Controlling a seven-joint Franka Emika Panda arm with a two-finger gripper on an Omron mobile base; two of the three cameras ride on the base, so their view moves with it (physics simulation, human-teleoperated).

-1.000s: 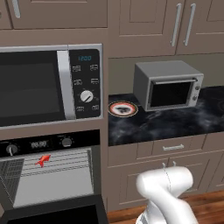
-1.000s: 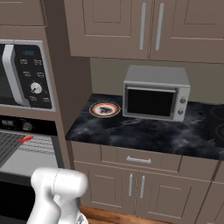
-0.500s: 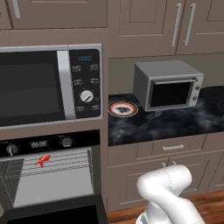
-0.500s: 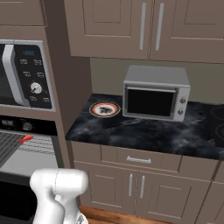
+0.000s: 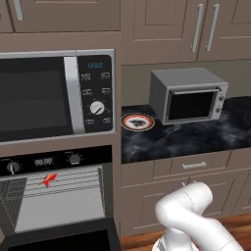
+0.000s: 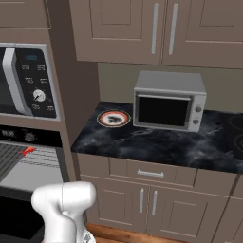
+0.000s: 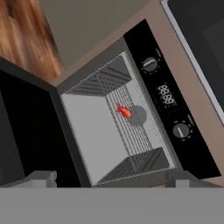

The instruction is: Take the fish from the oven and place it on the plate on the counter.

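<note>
fish (image 7: 124,110): on the wire rack, well ahead of the gripper (image 7: 112,178)
oven (image 7: 114,127): door down
gripper: released, holding nothing
plate (image 5: 138,122): on the worktop (image 5: 196,136)

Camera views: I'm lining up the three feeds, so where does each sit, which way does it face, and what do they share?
Left base view: behind the arm's left, facing the open oven, microwave and counter; white arm lower right.
Right base view: behind its right, facing the toaster oven and plate; arm lower left.
Hand view: on the hand, rolled, looking into the oven at the fish.
Shared: all show the fish on the oven rack.
</note>
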